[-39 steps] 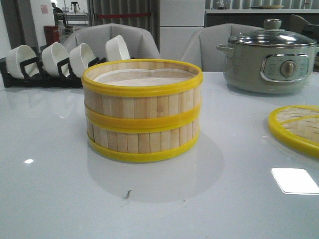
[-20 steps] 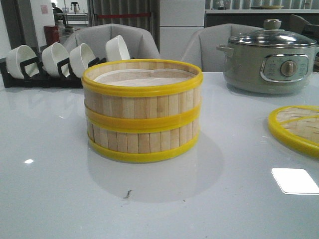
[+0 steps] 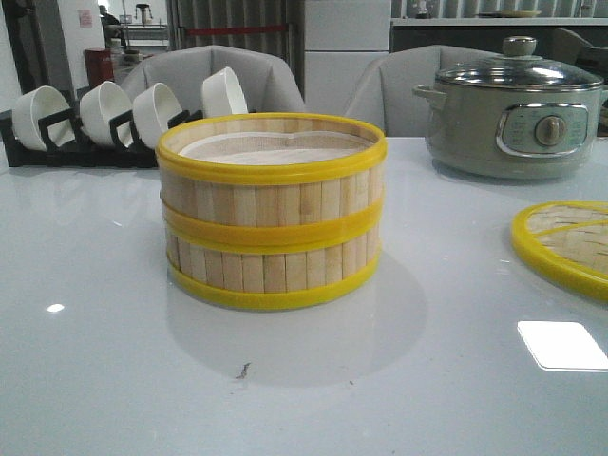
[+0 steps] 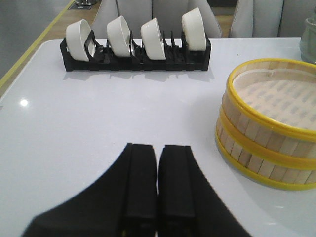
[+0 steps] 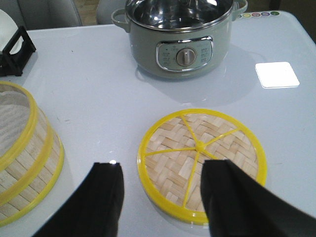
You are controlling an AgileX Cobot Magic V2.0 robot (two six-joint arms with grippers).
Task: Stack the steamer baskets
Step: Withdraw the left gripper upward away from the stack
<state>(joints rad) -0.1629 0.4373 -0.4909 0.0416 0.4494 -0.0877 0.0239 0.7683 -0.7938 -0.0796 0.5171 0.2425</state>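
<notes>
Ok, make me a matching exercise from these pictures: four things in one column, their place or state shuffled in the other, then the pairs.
Things
1. steamer baskets
2. woven lid
3. left gripper
4. white bowls

Place or state
A. standing on edge in a black rack
B. shut, holding nothing
C. stacked one on the other
D. flat on the table by the right gripper

Pairs: 1-C, 2-D, 3-B, 4-A
</notes>
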